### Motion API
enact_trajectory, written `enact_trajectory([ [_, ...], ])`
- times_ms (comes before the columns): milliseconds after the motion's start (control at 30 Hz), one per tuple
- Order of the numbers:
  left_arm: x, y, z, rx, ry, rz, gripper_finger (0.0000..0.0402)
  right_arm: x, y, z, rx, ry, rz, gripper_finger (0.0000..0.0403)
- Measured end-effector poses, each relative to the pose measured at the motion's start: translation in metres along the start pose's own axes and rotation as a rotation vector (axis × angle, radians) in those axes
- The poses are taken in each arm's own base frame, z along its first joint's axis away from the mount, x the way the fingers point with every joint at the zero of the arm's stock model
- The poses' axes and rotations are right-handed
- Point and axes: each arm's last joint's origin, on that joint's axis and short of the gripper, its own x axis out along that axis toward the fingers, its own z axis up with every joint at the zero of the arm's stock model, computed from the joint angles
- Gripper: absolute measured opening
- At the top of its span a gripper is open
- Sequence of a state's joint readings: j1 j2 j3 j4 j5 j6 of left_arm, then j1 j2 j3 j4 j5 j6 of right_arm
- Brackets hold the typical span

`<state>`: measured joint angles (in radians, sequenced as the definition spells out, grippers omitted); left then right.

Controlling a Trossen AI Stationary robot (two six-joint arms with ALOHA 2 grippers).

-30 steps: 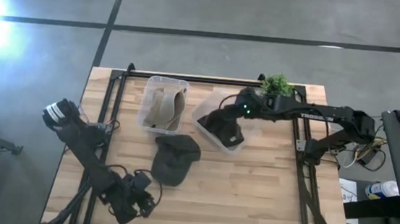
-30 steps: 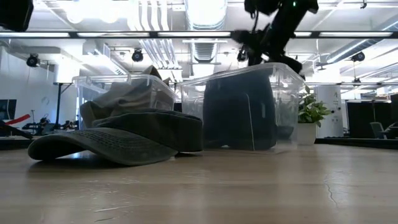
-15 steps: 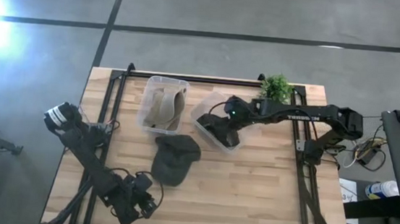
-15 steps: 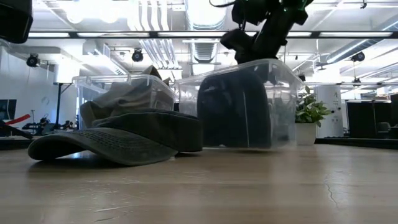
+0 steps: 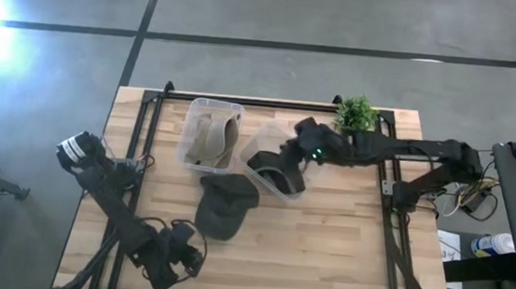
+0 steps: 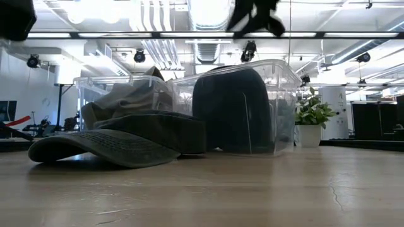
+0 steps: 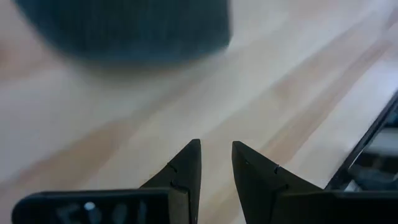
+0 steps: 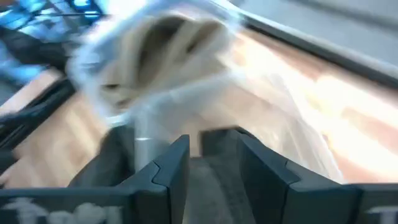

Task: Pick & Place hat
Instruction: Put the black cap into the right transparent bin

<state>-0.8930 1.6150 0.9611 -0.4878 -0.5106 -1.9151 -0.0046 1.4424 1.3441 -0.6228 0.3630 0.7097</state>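
Note:
An olive cap (image 5: 225,205) (image 6: 120,142) lies on its brim and crown on the table, in front of two clear bins. A dark hat (image 5: 274,179) (image 6: 227,107) sits inside the right bin (image 5: 259,150) (image 6: 281,82). My right gripper (image 5: 290,157) (image 6: 252,12) (image 8: 214,155) hovers open above that bin's rim, clear of the hat. A tan hat (image 5: 210,133) fills the left bin (image 5: 193,111). My left gripper (image 5: 187,260) (image 7: 216,149) waits near the near-left edge, fingers slightly apart, with the olive cap (image 7: 124,31) ahead of it.
A small potted plant (image 5: 356,111) (image 6: 312,113) stands at the far right corner behind the right bin. Black frame rails (image 5: 146,135) run along the table's left, right and far sides. Bare wood (image 5: 323,253) lies on the near right.
My right gripper has risen above the right bin and moved a little toward the table's left. The right bin has slid toward the left and near edge and turned slightly. The dark hat inside has shifted with it.

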Motion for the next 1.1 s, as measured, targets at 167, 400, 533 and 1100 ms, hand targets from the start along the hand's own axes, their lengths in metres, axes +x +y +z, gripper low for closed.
enact_trajectory([
  [167,-0.006,0.001,-0.002,-0.087,-0.207,-0.098,0.0084,-0.017,0.031,-0.018,-0.179,0.075,0.169,0.0134],
  [400,-0.009,-0.001,-0.029,-0.273,-0.087,-0.205,0.0084,0.012,0.074,-0.083,-0.226,0.35,0.332,0.0134],
  [533,0.005,-0.007,-0.049,-0.354,0.035,-0.262,0.0084,0.04,0.093,-0.109,-0.167,0.479,0.431,0.0132],
  [1100,0.048,0.011,-0.024,-0.318,-0.351,-0.157,0.0084,0.168,0.133,-0.116,-0.151,0.417,0.179,0.0117],
])
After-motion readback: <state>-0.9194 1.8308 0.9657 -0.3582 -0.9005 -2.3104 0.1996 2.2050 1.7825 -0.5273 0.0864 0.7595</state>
